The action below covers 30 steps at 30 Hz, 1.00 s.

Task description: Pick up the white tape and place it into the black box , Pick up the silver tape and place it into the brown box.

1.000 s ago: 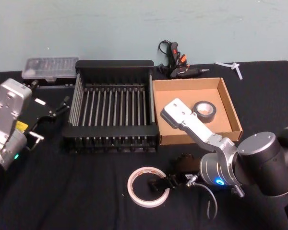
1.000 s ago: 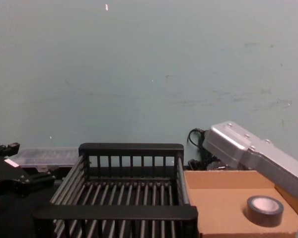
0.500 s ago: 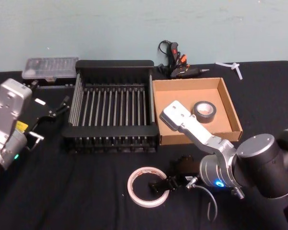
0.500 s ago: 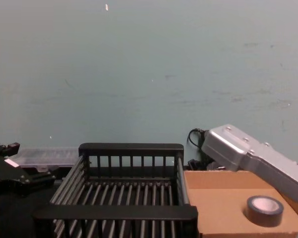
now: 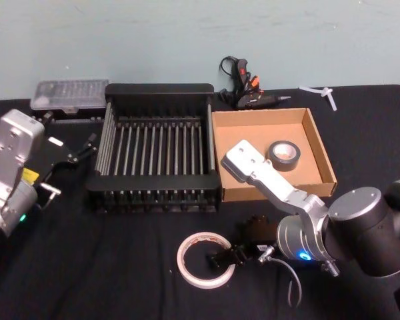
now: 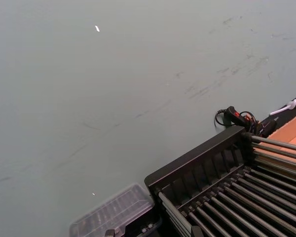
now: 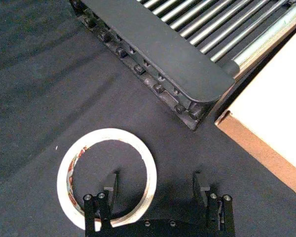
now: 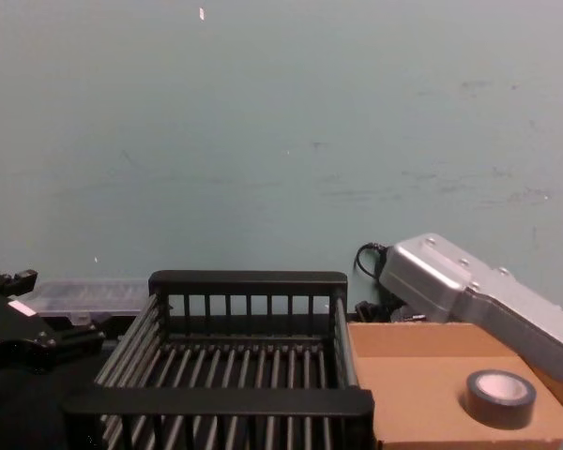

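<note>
Near the desk's front edge, your right tool (image 7: 154, 190) is sitting spread wide, gripping nothing, one finger inside the flat-lying white tape (image 7: 107, 180), so its near wall is lying between the fingers.

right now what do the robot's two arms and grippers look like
Both arms are boxy silver-grey links on rounded dark grey joints. The right arm shows a blue light and a thin grey cable; its right gripper is black with two slim fingers. The left arm has a green light and yellow label; its left gripper is black.
</note>
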Motion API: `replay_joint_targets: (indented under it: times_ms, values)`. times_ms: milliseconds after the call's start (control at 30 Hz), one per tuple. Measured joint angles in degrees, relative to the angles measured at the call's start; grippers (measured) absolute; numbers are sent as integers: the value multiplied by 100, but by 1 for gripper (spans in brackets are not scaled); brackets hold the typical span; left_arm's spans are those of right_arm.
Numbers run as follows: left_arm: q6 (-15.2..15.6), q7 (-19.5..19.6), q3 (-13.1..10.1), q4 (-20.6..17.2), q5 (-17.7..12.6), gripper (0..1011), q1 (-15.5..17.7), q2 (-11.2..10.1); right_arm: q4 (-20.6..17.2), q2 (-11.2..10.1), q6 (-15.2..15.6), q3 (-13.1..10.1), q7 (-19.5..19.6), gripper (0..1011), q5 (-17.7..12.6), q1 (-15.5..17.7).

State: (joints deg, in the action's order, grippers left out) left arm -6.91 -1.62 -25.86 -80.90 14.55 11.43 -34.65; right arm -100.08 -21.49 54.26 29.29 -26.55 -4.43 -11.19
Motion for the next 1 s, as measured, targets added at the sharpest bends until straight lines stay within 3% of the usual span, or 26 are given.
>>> replay_joint_targets:
  times_ms: [533,1000]
  values:
    - [0,0,0,0,0,1001,0,0,4,2,3,-7,-3,1003,-18,-7]
    - [0,0,0,0,0,1001,0,0,-33,40,-104,-24,-54,1003,203,43]
